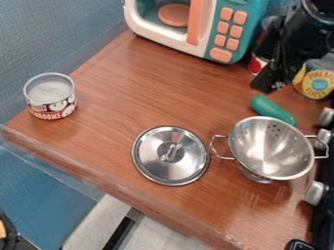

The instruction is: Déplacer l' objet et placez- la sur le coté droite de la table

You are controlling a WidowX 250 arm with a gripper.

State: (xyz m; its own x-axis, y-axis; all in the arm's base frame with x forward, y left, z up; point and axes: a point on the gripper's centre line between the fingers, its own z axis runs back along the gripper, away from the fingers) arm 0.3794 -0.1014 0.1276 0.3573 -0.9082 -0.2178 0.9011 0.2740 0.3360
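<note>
The black gripper (269, 84) hangs in the upper right of the camera view, and whether its jaws are open or closed cannot be told. The task speaks only of an object, and which loose piece it means cannot be told either. Nearest below the gripper, on the wooden table (124, 88), lies a green item (273, 110), smooth, elongated and rounded at its upper end, lying aslant just behind the colander (273, 149). That colander is shiny metal, a deep round bowl pierced with small holes, with a wire handle on either side and a small round foot; its mouth faces up. To the right of the gripper stands a can with a yellow label (318, 80), bearing a blue-centred round motif; close by the gripper on the left, a red and white can (258, 63) is partly hidden. Left of the colander and near it, a round lid (171, 155) lies flat, its polished steel ringed by a bright rim, a looped metal handle at its middle. The toy microwave (196, 27), white, teal and coral, stands at the top. Farthest out, near the table's left corner, a short can (51, 96) stands upright, with a dull silver top inside a raised rim and a dark reddish label showing pale mushroom shapes.
</note>
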